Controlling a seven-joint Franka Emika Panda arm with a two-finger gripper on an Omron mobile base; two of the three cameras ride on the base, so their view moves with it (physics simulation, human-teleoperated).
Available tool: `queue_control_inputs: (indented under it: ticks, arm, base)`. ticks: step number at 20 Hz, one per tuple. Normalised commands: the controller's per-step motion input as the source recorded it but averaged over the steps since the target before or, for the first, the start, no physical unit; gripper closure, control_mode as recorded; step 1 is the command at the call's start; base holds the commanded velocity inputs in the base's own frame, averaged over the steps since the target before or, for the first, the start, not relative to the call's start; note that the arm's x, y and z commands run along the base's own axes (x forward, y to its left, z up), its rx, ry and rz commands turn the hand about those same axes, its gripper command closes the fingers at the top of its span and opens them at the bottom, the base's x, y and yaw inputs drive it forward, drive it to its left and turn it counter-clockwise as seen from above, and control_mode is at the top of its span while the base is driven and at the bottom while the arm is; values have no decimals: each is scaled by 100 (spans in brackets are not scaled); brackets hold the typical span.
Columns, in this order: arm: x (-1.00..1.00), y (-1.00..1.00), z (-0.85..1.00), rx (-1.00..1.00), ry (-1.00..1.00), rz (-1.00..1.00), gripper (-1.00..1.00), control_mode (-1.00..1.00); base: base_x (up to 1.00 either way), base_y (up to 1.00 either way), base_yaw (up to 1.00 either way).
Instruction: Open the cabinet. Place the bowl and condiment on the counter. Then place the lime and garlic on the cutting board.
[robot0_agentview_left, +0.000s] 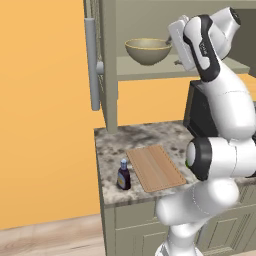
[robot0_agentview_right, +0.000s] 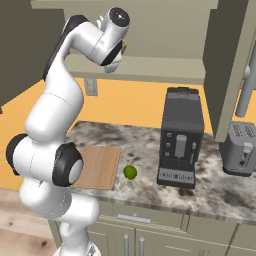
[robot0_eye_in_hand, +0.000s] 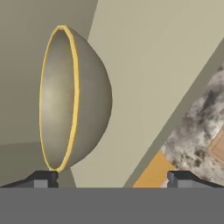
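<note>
The cabinet (robot0_agentview_left: 107, 75) stands open. On its inner shelf (robot0_agentview_left: 150, 70) rests the bowl (robot0_agentview_left: 148, 50), beige-olive with a yellowish rim. My gripper (robot0_agentview_left: 173, 42) hangs open just right of the bowl at shelf height. In the hand view the bowl (robot0_eye_in_hand: 74, 98) looms on its side, its rim close to the left fingertip (robot0_eye_in_hand: 43, 178), and the open gripper (robot0_eye_in_hand: 111, 179) holds nothing. The condiment (robot0_agentview_left: 123, 175) stands on the counter (robot0_agentview_left: 115, 142) left of the cutting board (robot0_agentview_left: 155, 167). The lime (robot0_agentview_right: 130, 172) lies on the counter right of the cutting board (robot0_agentview_right: 100, 165), the pale garlic (robot0_agentview_right: 125, 186) just in front of it.
A dark coffee machine (robot0_agentview_right: 180, 137) stands on the counter at the back, a toaster (robot0_agentview_right: 240, 147) further right. The opened left door's bar handle (robot0_agentview_left: 92, 65) juts out at shelf height, and the right door (robot0_agentview_right: 225, 65) hangs open over the toaster.
</note>
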Motion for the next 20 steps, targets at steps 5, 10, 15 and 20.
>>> queue_control_inputs:
  ticks: [5, 10, 15, 20]
  arm:
    - [33, 0, -4, -5, 0, 0, -100, -100]
    - [32, 0, -6, -6, 0, 0, -100, -100]
    - [32, 0, -4, -6, 0, 0, -100, -100]
    - [30, 0, -5, -5, 0, 0, -100, -100]
  base:
    - [0, 0, 0]
    - [0, 0, 0]
    - [0, 0, 0]
    - [0, 0, 0]
